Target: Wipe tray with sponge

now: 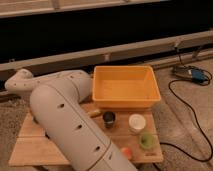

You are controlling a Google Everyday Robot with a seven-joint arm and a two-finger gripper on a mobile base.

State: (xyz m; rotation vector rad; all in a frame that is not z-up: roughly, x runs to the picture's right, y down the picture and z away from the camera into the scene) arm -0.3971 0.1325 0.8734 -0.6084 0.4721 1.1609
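the tray (125,86) sits at the 1 o'clock corner of the wooden table (30,145), its far end hanging past the table's back edge. its inside is plain yellow-orange.

the arm (65,125) fills the 7 o'clock part of the view. it rises to an elbow at 9 o'clock, then reaches back towards the tray's left wall. the gripper is hidden behind the arm, somewhere over the table's left side, so i cannot tell if it is wide, narrow or holding anything. the sponge i cannot make out.

a dark cup (109,119) stands just off the tray's 7 o'clock, a white-topped jar (136,122) at its 6 o'clock. a green item (146,140) lies at the jar's 5 o'clock and an orange-red item (126,151) at its 7 o'clock. any labels are too small to read.

on the floor at 3 o'clock a black cable (192,117) loops to a blue device (194,75).
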